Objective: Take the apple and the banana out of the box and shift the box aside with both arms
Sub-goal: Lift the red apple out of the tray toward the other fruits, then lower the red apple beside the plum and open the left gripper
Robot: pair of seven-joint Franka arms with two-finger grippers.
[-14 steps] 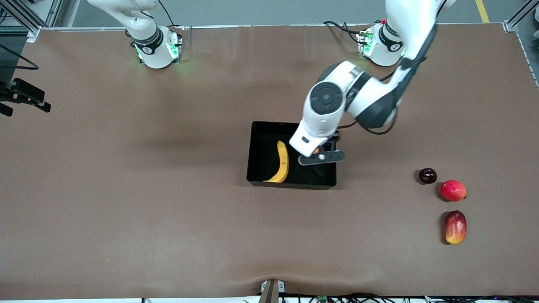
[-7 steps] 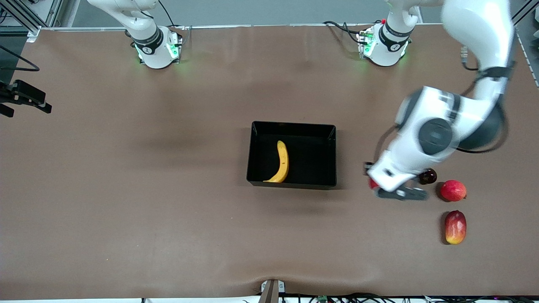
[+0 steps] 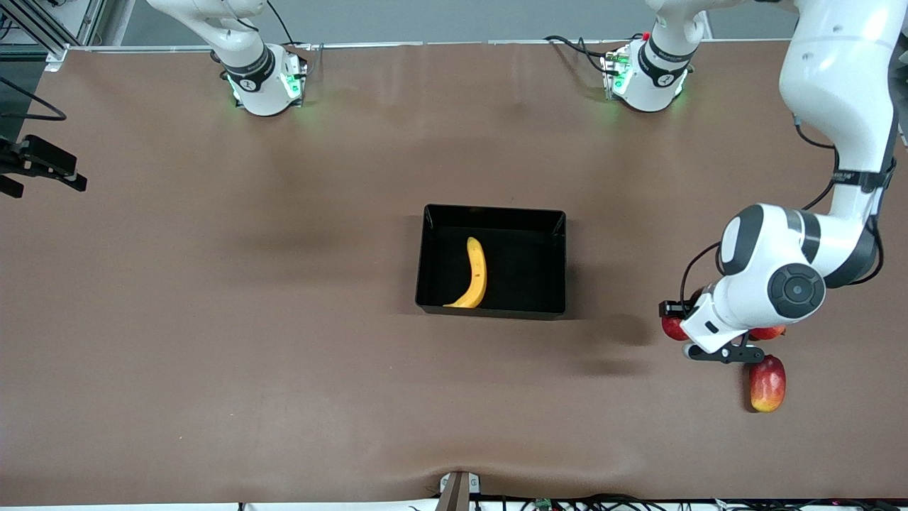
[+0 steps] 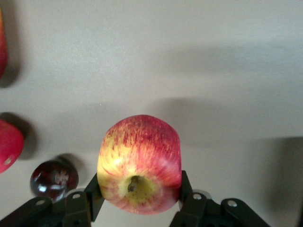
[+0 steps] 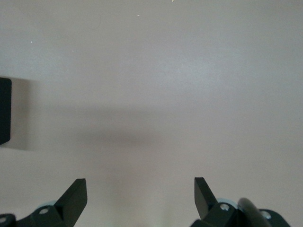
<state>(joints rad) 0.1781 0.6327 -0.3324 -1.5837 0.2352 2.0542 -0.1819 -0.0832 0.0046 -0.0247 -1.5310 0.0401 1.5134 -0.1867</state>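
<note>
Your left gripper (image 4: 139,194) is clamped on the apple (image 4: 139,163), one black finger (image 4: 93,198) pressed to each flank of the fruit, whose red-streaked skin and yellow stem end face the wrist camera. From the front, the gripper and its apple (image 3: 672,328) hang over the brown table (image 3: 213,355) at the left arm's end, well apart from the box (image 3: 496,211). Just beside that spot lie three loose fruits. A small dark-maroon fruit (image 4: 54,179) sits on the table below the held apple. A red round fruit (image 3: 770,332) is mostly hidden under the left arm's wrist. An oblong red-yellow mango (image 3: 767,383) lies nearest the front camera of the three. The black box stands at the middle of the table, and the banana (image 3: 474,282) lies inside it, in the half toward the right arm's end, with its lower tip close to the wall nearest the front camera. Your right gripper (image 5: 140,189) waits with its jaws spread wide and nothing between them, hanging over bare table. The right arm rises from its base and out of the front view.
</note>
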